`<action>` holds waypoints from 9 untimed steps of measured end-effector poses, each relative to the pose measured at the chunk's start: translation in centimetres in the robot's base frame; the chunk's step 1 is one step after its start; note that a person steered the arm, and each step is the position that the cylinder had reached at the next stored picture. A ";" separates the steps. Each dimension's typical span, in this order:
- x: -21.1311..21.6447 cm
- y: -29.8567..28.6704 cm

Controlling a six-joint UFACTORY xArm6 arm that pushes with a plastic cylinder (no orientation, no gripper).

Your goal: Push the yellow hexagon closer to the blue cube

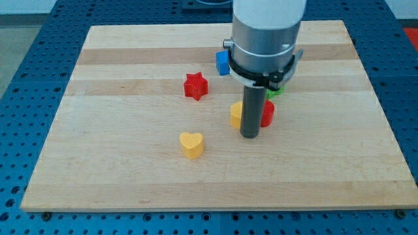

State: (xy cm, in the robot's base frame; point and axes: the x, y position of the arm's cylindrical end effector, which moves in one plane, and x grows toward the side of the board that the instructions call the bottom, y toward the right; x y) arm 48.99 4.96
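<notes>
My tip, the lower end of the straight dark rod, rests on the pale wooden board a little right of the board's centre. The arm carries no pincer, so nothing is clenched, released or grasped; the rod simply stands upright on the wood.

The yellow hexagon block lies at about ten o'clock from my tip, just beside the rod and partly hidden by it; I cannot tell whether rod and block touch. A red block, its shape hidden by the rod, sits at about two o'clock from my tip, just beside the rod on its other side. The rod stands between these two.

The blue cube lies at about eleven o'clock from the yellow hexagon block, near the view's top, with its right part covered by the grey arm housing. The two are apart.

A green block peeks out under the housing at one o'clock from my tip. A red star-shaped block sits at ten o'clock from my tip, and a yellow heart-shaped block at about eight o'clock, both well apart from it.
</notes>
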 end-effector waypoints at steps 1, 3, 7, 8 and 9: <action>-2.6 -0.2; -7.1 -0.5; -4.2 -5.6; -4.2 -3.2; -5.3 -2.5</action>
State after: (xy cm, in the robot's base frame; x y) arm 43.64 2.47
